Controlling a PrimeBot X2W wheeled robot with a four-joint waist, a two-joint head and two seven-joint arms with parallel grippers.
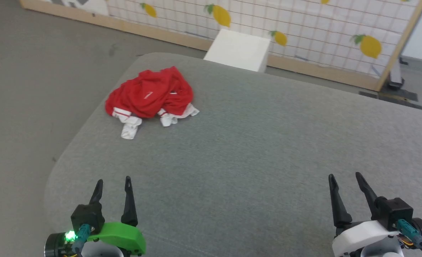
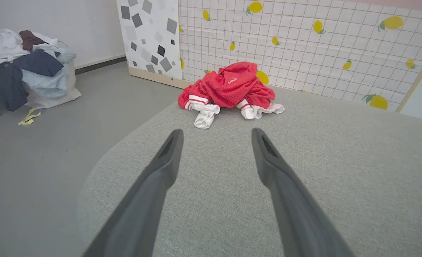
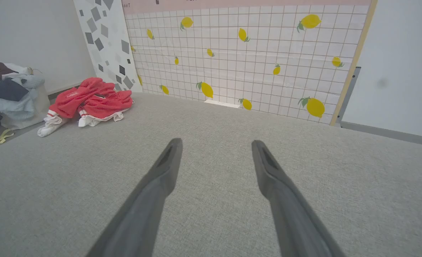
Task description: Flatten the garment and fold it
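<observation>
garment (image 1: 150, 94): red jersey-style t-shirt with white short sleeves and red-and-white striped trim, crumpled in a loose heap; a small white logo faces up and both sleeves spill out on the near side.
garment location: far left part of the grey woven-fabric padded table (image 1: 261, 150), near its rounded corner, well apart from both grippers.
left gripper (image 1: 113, 180): two long dark fingers spread wide, nothing between them; poised over the near left edge of the table.
right gripper (image 1: 344, 175): fingers spread wide, holding nothing; poised over the near right part of the table.
steps done: none; no part of the garment lies flat and no fold is made.
steps left (judged): reach the heap, take hold of it, spread it flat with sleeves out, smooth it, then fold it.
progress (judged): at the very start.
</observation>
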